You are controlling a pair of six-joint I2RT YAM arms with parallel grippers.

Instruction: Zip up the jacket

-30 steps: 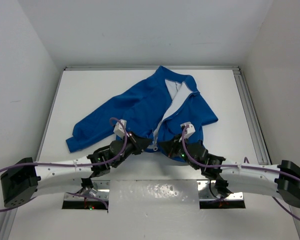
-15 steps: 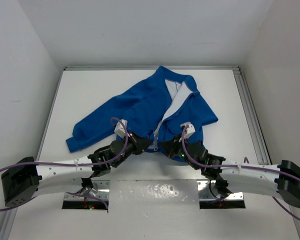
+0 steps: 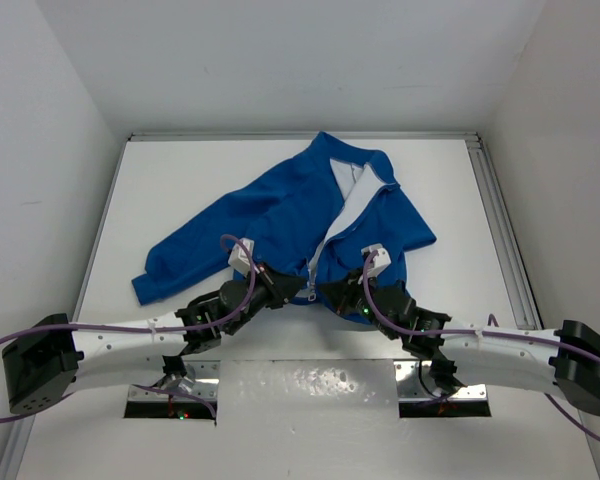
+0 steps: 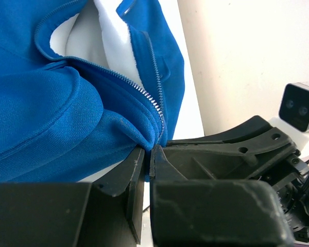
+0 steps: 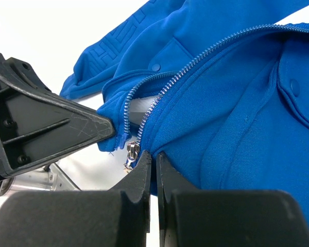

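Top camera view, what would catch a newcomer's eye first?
A bright blue jacket sprawls across the white table, front open, white lining showing. At its near hem, the left gripper and right gripper each pinch one side of the open zipper.

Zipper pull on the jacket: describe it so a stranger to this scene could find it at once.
The blue jacket lies on the white table; follow its open front to the near hem, pinched by the left tool and right tool. The small silver zipper pull hangs there by the right tool, the only dangling tab below the teeth.
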